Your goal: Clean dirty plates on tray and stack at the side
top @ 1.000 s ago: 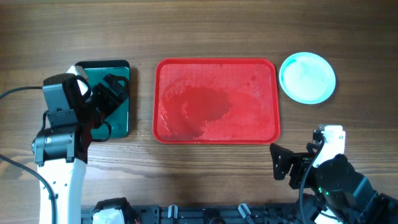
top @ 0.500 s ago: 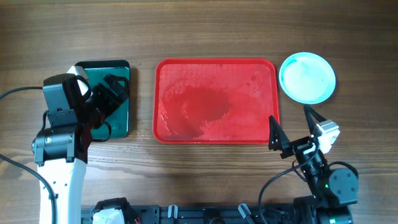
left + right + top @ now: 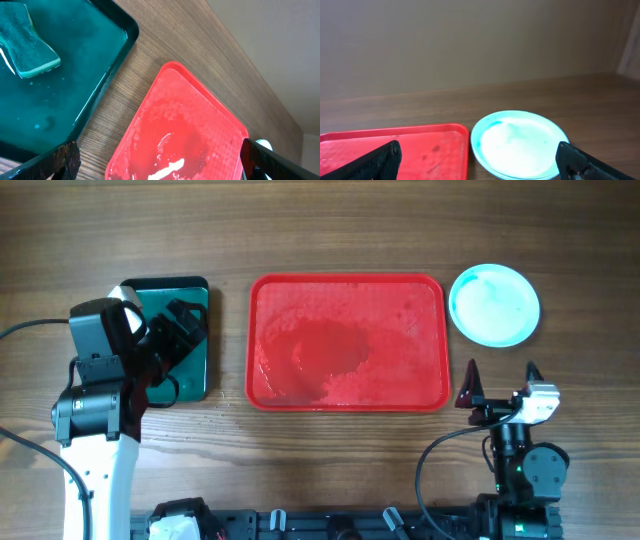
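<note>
Wood tabletop (image 3: pixel 320 220). Left side: green tray (image 3: pixel 165 281) holding sponge (image 3: pixel 30 47). Left gripper (image 3: pixel 178 340) above it, fingers wide apart. Centre: red tray (image 3: pixel 348 277), wet. Far right: plates (image 3: pixel 494 304), turquoise showing, just beside red tray. Right gripper (image 3: pixel 500 375) spread, over bare wood just in front of the plates.

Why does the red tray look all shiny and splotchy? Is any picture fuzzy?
Left wrist view: the red tray looks wet, so light bounces off it in white glints near the bottom edge. Overhead view: the same wet film shows as pale and darker patches, with no strong glare. Right wrist view: the turquoise-edged plate looks slightly soft, and the wall behind is dim.
</note>
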You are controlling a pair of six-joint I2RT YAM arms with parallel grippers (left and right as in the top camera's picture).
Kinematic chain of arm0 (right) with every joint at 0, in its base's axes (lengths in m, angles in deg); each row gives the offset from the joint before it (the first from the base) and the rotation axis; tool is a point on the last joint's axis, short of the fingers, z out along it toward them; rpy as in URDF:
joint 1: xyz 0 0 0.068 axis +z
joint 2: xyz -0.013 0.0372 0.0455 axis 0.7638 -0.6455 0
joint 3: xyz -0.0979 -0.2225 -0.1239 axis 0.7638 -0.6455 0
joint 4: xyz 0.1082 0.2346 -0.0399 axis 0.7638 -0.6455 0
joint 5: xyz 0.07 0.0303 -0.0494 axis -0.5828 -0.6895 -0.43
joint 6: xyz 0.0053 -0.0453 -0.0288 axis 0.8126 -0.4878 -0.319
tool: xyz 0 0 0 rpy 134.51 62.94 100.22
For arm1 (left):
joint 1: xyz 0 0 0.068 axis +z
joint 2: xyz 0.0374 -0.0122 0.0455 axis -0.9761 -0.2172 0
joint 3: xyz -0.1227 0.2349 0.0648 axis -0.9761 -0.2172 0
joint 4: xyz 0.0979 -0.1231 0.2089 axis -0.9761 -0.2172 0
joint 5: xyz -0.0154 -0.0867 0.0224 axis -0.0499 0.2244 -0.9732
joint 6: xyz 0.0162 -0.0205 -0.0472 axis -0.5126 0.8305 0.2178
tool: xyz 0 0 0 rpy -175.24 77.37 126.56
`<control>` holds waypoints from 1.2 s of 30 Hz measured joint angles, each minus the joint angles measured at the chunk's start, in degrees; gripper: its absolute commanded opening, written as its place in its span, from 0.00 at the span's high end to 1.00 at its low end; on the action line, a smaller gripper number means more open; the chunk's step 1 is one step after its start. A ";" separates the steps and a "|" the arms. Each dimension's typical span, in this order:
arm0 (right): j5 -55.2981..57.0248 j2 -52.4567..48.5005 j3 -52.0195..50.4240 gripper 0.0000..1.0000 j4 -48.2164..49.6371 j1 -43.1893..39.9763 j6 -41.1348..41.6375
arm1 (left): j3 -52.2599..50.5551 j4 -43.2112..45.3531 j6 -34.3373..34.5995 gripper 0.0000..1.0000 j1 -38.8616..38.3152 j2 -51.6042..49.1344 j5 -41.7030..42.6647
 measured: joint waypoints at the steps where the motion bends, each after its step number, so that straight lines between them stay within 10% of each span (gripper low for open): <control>1: 0.00 0.00 0.00 0.00 0.00 -0.46 -0.24 | 0.00 0.00 0.00 0.00 0.00 0.00 -0.02; 19: -0.02 0.00 0.00 0.00 0.07 -1.55 -0.70 | -2.10 -5.22 -0.26 0.00 -1.77 0.74 -2.34; 28: -0.17 0.24 0.00 0.00 0.09 -1.57 -0.72 | -47.95 44.15 -9.97 0.00 -6.12 32.06 -4.74; 36: -0.17 0.22 0.00 0.00 0.07 -1.57 -0.72 | -55.60 38.27 -10.36 0.00 -6.12 50.66 -9.94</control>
